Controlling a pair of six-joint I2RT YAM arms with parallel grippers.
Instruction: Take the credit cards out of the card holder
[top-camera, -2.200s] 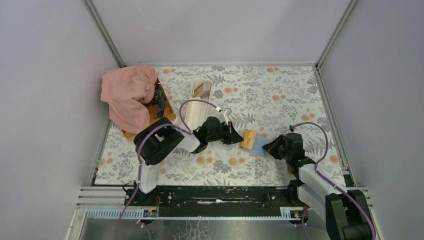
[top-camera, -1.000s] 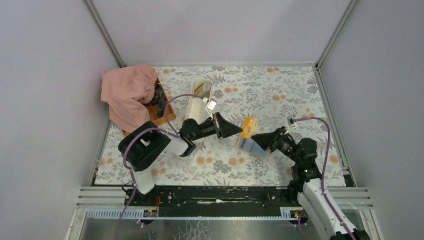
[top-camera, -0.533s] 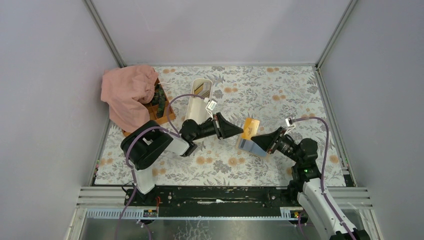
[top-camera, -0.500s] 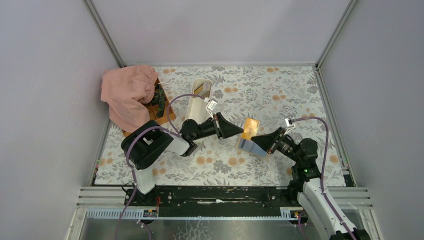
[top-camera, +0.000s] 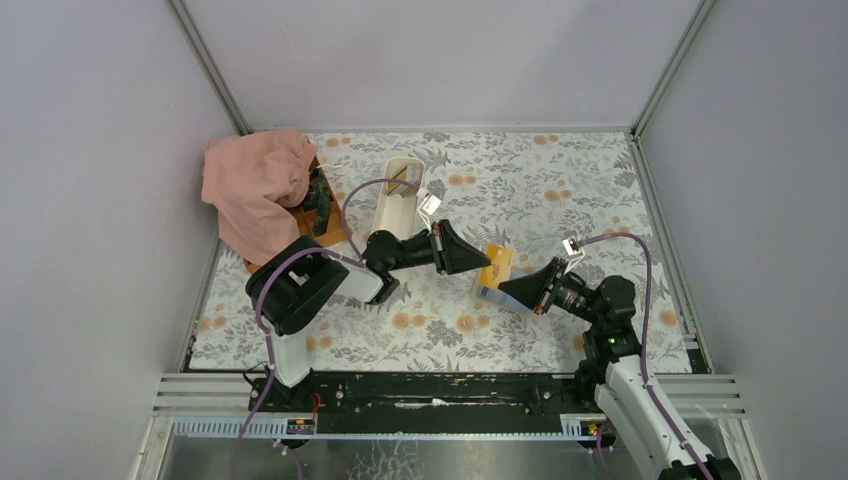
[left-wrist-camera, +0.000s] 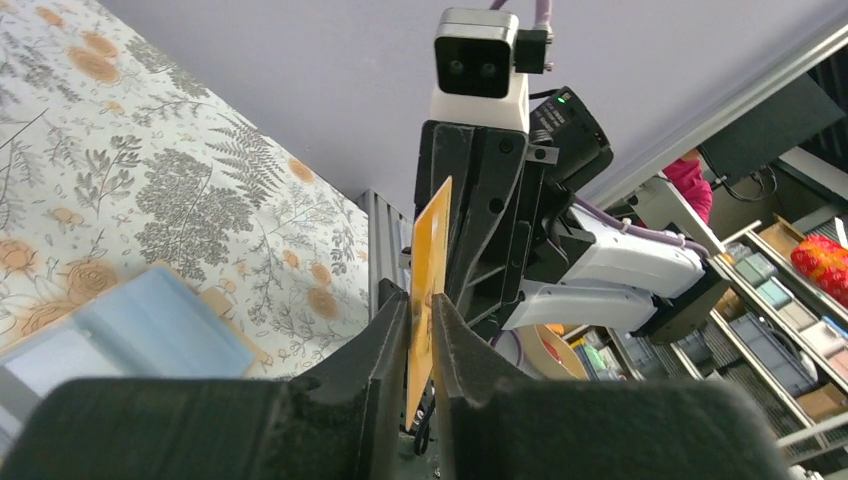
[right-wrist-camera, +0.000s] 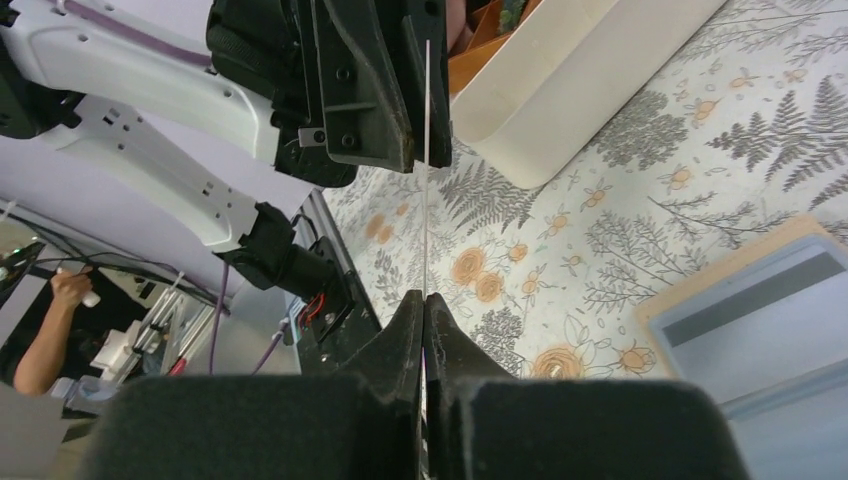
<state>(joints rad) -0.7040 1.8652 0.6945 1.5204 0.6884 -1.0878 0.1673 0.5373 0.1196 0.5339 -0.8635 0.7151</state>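
Top view first: both arms meet over the middle of the table (top-camera: 560, 190), a bit to the right of the white tray (top-camera: 398, 200). The orange card (top-camera: 499, 262) is up in the air, held roughly flat between the left gripper (top-camera: 485, 262) and the right gripper (top-camera: 504, 284). The card holder (top-camera: 488, 294) lies open and flat on the table just under and near of them, blue side up, with the right gripper's tips hanging over it. From the left wrist, the card sits edge-on in the slot between that gripper's fingers, and the jaws look a little apart, so I'd say they surround it more than pinch it. The right gripper faces it head-on from the far end of the card, and the blue holder is down at the left on the table. From the right wrist, the card is just a thin pale line running straight out of its fingers, which are pressed together on the card's near edge, so that's the real grip. The holder is at lower right. What worries me is that the right side only has a sliver of edge. If the left fingers brush the card while backing away, it could pivot or slide out and drop back onto the holder. The two grippers are also nose to nose, so a sloppy retreat could knock them together.
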